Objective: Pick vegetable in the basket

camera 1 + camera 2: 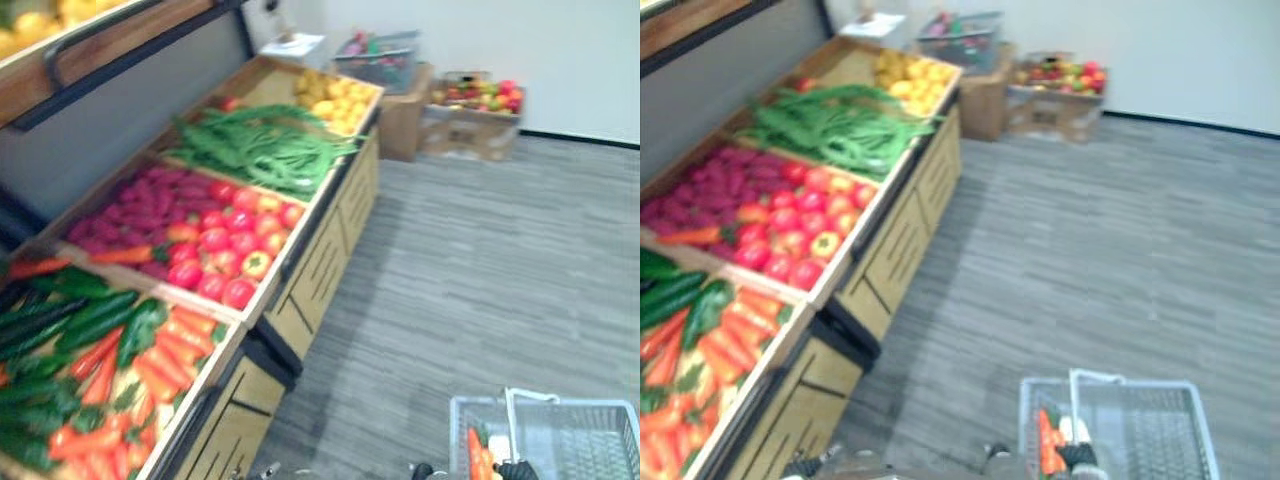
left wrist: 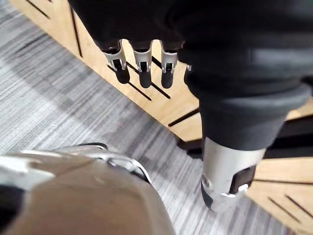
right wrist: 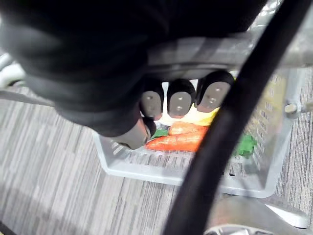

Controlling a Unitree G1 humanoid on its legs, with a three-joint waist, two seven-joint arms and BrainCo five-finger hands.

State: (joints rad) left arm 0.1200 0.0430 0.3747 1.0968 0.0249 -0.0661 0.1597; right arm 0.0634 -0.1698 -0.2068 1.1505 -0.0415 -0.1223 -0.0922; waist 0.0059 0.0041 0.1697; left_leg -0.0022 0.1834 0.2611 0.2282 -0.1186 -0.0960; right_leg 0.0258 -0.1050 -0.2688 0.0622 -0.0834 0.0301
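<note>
A: Quick, where's the veg?
B: Carrots (image 3: 178, 141) are already in the basket (image 1: 585, 440), lying on its bottom w/ sth yellow (image 3: 208, 117) and a green bit (image 3: 247, 145) close by.
A: Basket vs. the stand (image 1: 320, 270)?
B: Out in front of it, off its near end, well apart from the wooden front. On the carpet or lifted — can't tell.
A: Right hand?
B: Right hand (image 3: 178, 102) is at the basket, fingers curled round the handle (image 3: 205, 51) and clamped on it.
A: Left hand?
B: Left hand (image 2: 143, 63) hangs just beside the stand's slatted front. Fingers are straight-ish and apart, thumb off to one side, nothing in it.
A: What's on the stand?
B: Near end has a carrot pile (image 1: 165, 360) beside cucumbers (image 1: 60, 320). Next compartment has tomatoes (image 1: 225, 255) on the front side and dark red-purple veg (image 1: 130, 210) behind, type unclear. Then green beans (image 1: 260, 150), then yellow produce (image 1: 335, 100) at the far end.
A: Past the far end?
B: Cardboard boxes (image 1: 465, 135) w/ mixed fruit on top, near the stand's last compartment.
</note>
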